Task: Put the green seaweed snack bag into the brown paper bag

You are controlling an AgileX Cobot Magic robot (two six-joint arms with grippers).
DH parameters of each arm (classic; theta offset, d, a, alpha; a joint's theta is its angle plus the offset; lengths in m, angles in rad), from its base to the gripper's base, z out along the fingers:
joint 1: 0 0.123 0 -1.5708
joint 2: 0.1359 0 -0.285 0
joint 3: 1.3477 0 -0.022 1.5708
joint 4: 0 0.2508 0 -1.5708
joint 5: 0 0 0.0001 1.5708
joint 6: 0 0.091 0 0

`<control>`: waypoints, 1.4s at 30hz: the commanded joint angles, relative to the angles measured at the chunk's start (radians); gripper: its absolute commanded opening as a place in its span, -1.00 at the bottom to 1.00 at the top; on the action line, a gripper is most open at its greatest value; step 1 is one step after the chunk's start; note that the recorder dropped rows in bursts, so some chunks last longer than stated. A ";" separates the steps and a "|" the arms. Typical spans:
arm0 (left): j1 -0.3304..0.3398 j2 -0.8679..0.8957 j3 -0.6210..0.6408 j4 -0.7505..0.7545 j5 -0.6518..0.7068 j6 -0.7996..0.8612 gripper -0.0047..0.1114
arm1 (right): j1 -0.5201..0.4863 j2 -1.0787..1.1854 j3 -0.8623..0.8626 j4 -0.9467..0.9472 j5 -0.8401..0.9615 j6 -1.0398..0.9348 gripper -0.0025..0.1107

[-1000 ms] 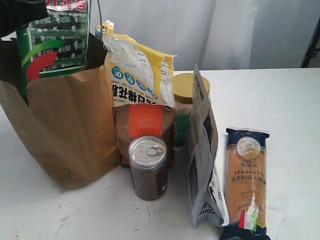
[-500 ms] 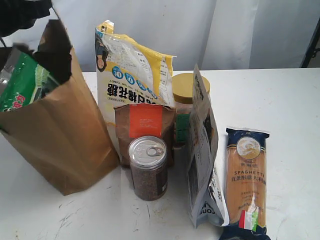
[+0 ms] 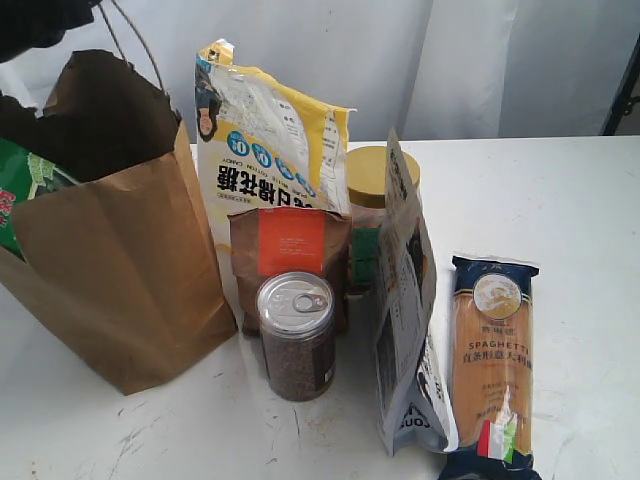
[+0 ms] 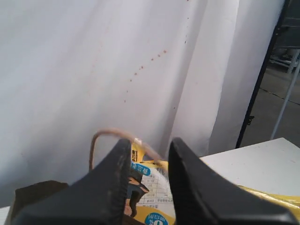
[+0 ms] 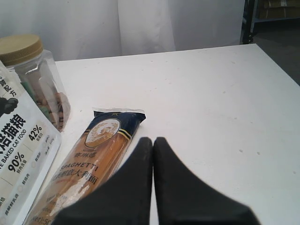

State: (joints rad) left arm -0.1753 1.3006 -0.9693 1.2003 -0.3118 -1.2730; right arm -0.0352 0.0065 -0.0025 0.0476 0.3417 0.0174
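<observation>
The brown paper bag (image 3: pixel 125 265) stands at the left of the table with its torn rim open and a string handle (image 3: pixel 135 45) sticking up. Only a green corner of the seaweed snack bag (image 3: pixel 20 190) shows, low inside the bag's mouth at the frame's left edge; the rest is hidden by the paper wall. My left gripper (image 3: pixel 45 22) hangs above the bag, open (image 4: pixel 150 143), with nothing between its fingers. The handle (image 4: pixel 110 135) and bag rim (image 4: pixel 33 197) lie beyond them. My right gripper (image 5: pixel 152 139) is shut and empty over the table, next to a spaghetti packet (image 5: pixel 93 159).
Right of the paper bag stand a yellow-and-white candy bag (image 3: pixel 275 140), a dark-brown pouch with an orange label (image 3: pixel 290 255), a metal-lidded can (image 3: pixel 297 335), a yellow-lidded jar (image 3: pixel 375 185) and an upright white-grey pouch (image 3: pixel 405 300). The spaghetti packet (image 3: pixel 492 365) lies flat at the front right.
The seaweed bag, held upright above the paper bag a second ago, has dropped into it and is let go. The paper bag has swayed and its rim stands higher.
</observation>
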 commanded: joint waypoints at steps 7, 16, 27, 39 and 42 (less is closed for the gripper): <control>0.002 -0.208 0.025 0.384 0.028 -0.272 -0.45 | -0.006 -0.007 0.002 0.002 -0.004 -0.003 -0.96; 0.002 -0.447 0.219 0.473 0.052 -0.324 -0.92 | -0.006 -0.007 0.002 0.002 -0.004 -0.003 -0.96; 0.002 -0.740 0.294 0.539 0.095 -0.322 -0.92 | -0.006 -0.007 0.002 0.002 -0.004 -0.003 -0.96; 0.002 -0.985 0.571 -0.614 0.471 0.606 -0.92 | -0.006 -0.007 0.002 0.002 -0.004 -0.003 -0.96; 0.002 -1.085 0.626 -0.750 0.548 0.740 -0.92 | -0.006 -0.007 0.002 0.002 -0.004 -0.003 -0.96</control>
State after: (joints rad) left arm -0.1753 0.2962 -0.3876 0.6094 0.1573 -0.6932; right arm -0.0352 0.0065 -0.0025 0.0476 0.3417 0.0174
